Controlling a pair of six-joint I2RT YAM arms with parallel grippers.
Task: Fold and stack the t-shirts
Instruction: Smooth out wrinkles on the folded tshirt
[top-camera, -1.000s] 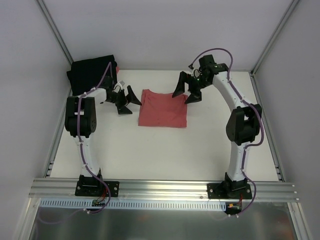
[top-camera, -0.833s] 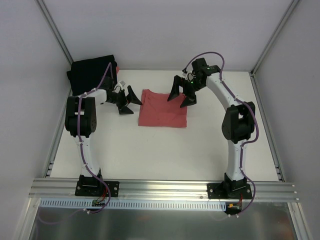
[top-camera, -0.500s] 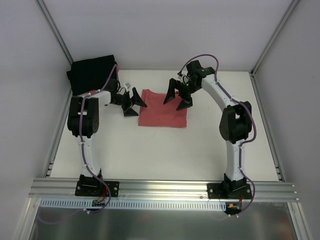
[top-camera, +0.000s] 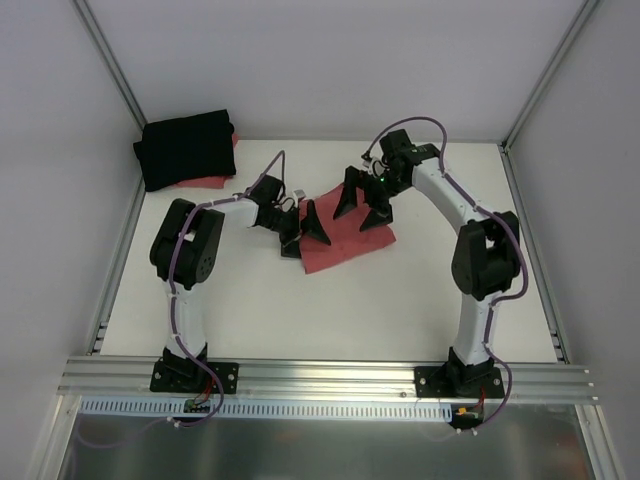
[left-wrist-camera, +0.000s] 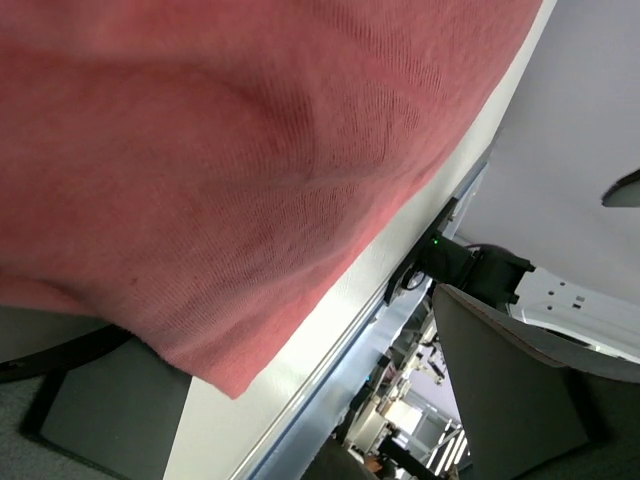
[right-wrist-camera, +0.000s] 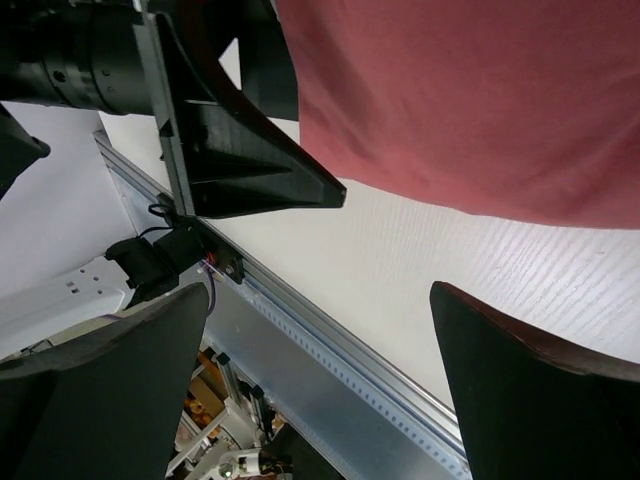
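A folded black shirt (top-camera: 187, 148) lay in the far left corner of the counter (top-camera: 300, 310), well apart from the left fingers (top-camera: 318, 228), which stood spread wide at the left edge of the red shirt (top-camera: 352, 240) near the middle, while the right fingers (top-camera: 346, 197) hung equally wide open over its far edge.

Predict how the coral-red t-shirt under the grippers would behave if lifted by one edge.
The coral-red t-shirt would probably droop and unfold: the left wrist view shows thin knit with soft creases. Being that thin, it is likely light. Pushed, it may bunch rather than slide, since it lies limp.
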